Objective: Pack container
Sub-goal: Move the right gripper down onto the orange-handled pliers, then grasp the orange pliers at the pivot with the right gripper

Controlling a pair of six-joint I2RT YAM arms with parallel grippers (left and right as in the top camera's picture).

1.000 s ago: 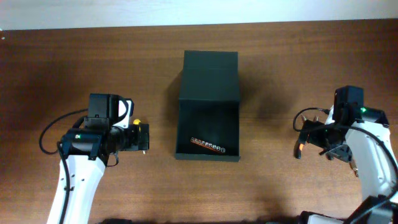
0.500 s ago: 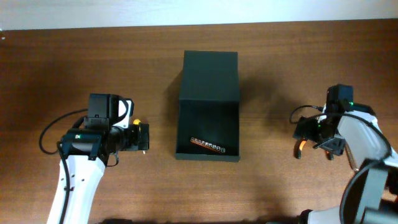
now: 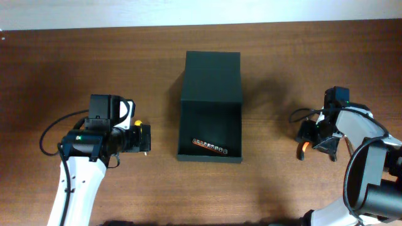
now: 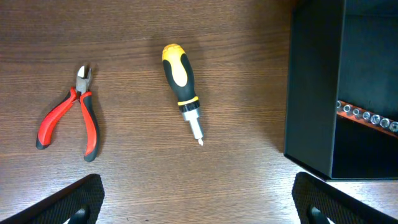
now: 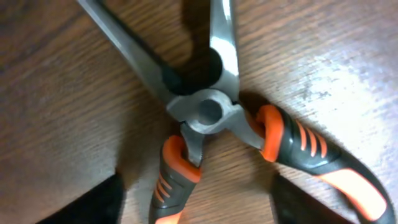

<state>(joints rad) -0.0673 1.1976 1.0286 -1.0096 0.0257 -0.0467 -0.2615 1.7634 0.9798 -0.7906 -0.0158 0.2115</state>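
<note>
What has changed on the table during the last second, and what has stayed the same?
The right gripper came down to the table, jaws now closing at the orange-handled pliers. Nothing was gripped or released. The left gripper, the container, the socket rail and the pliers stayed where they were.

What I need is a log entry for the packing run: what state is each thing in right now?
Container: lid open.
Socket strip: lying inside the container.
Yellow screwdriver: lying on the table, outside the container.
Red cutters: on the table, handles slightly apart.
Orange pliers: on the table, spread open.
Left gripper: open, empty.
Right gripper: closing, down at the orange pliers.
</note>
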